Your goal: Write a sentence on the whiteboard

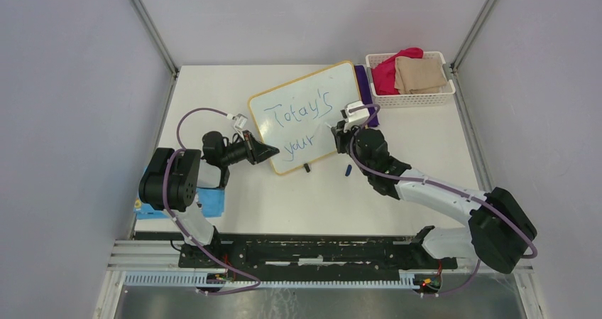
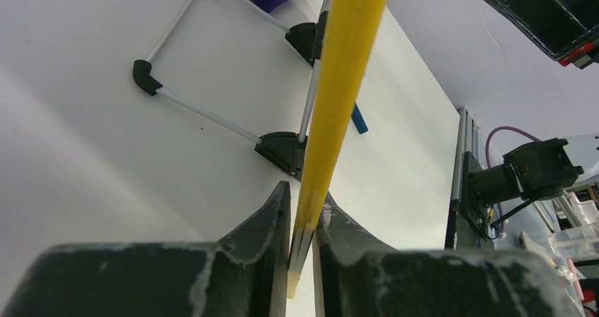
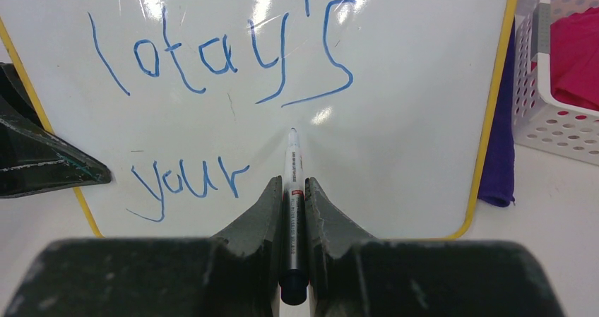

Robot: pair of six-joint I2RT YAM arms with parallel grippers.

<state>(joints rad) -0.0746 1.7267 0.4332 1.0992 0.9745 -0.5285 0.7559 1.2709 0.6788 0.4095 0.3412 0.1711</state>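
Note:
The whiteboard (image 1: 334,92) stands tilted at mid-table on its black feet, with a yellowish frame edge (image 2: 346,70). Blue handwriting, the sentence (image 3: 212,56), reads roughly "Today's" on top and "your" below. My left gripper (image 1: 273,150) is shut on the board's lower left frame edge; in the left wrist view the frame runs between the jaws of that gripper (image 2: 304,197). My right gripper (image 3: 293,183) is shut on a slim marker (image 3: 291,154). The marker's tip sits at the board surface, right of "your" and under "Today's".
A white basket (image 1: 412,100) with pink and tan cloths stands at the back right. A purple cloth (image 1: 363,84) lies behind the board's right edge. A small blue cap (image 1: 348,170) lies on the table in front of the board. A blue booklet (image 1: 206,202) lies by the left arm's base.

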